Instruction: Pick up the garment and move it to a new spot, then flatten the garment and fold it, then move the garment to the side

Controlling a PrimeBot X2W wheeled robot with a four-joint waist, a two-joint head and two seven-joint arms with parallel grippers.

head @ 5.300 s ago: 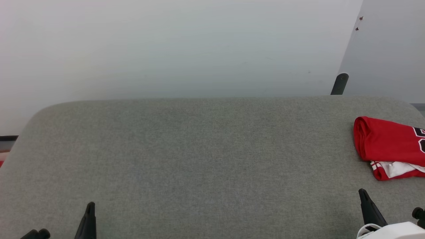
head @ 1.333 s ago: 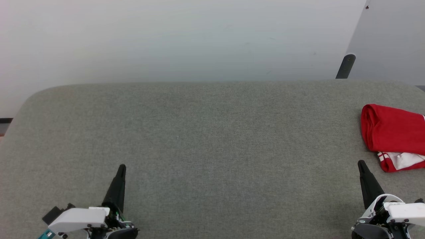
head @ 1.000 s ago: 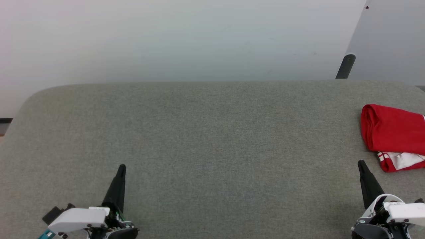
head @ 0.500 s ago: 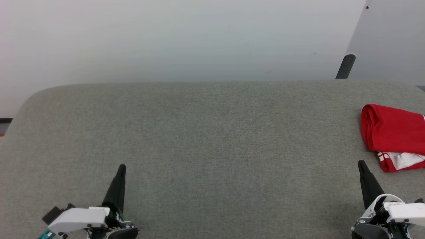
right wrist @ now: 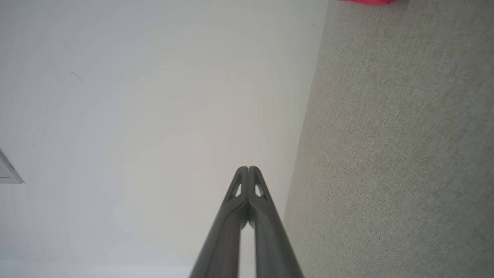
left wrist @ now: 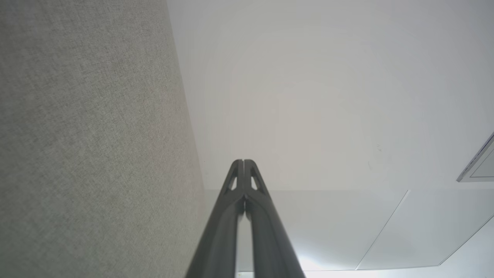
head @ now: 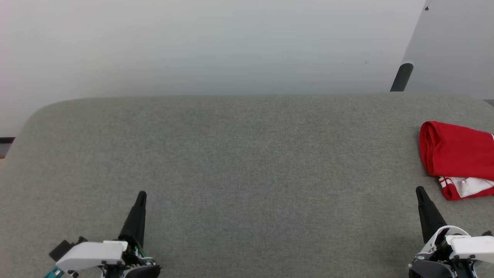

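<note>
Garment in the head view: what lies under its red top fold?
Beneath the red fold of the garment, a white panel with striped trim pokes out; all rests on the grey fabric surface. Anything else between the layers is covered.

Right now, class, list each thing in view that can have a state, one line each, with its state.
garment: folded, lying on the grey table at the robot's right, unheld.
left gripper: shut, empty, far from the garment.
right gripper: shut, empty, near the garment but apart.
</note>
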